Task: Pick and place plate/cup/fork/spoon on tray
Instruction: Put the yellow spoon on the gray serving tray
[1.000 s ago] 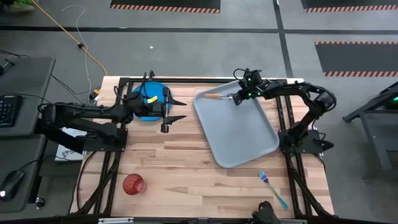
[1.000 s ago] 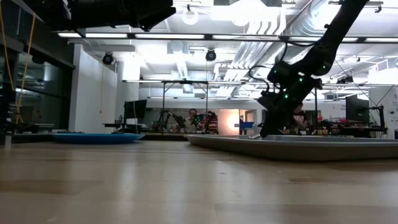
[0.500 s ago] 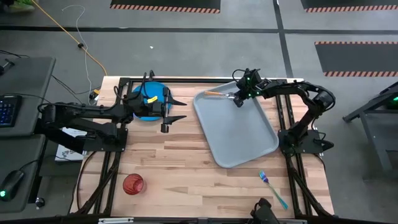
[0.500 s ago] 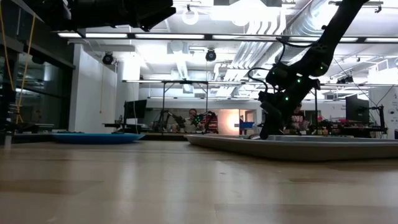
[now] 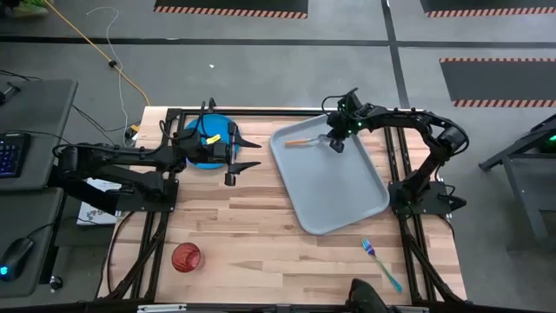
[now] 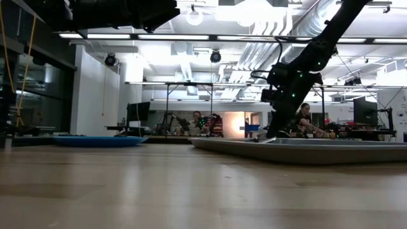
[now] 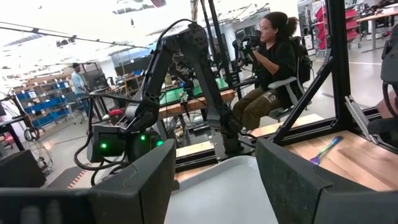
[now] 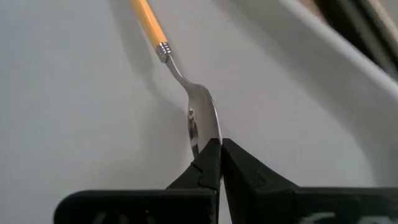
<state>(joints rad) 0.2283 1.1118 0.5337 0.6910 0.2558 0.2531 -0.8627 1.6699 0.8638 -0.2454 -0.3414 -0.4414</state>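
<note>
The spoon (image 5: 306, 142), silvery bowl and orange handle, is over the far end of the pale tray (image 5: 339, 191). My right gripper (image 5: 332, 141) is shut at its bowl, low over the tray. My left gripper (image 5: 250, 153) is open and empty, hovering just right of the blue plate (image 5: 201, 139), which lies flat on the table, partly under the left arm. The red cup (image 5: 186, 257) stands near the front left. The blue fork (image 5: 381, 263) lies on the table in front of the tray. My right gripper pinches the tip of the spoon's bowl (image 8: 204, 127) between its two fingertips (image 8: 211, 158). The fingers lie along the spoon, coming from the table's right and slanting down. The orange handle (image 8: 148, 23) points away toward the table's left, close over the tray floor; whether it rests there I cannot tell.
The tray's raised rim (image 6: 299, 150) runs across the right half of the table. The left wrist view shows the tray (image 7: 217, 186), the fork (image 7: 326, 149), the right arm (image 7: 155, 106) and a seated person beyond. Bare wood (image 5: 261, 235) lies between cup and tray.
My right gripper has risen a little and turned over the tray's far end, staying shut. The spoon has swung with it: its handle end has moved slightly toward the table's near edge.
</note>
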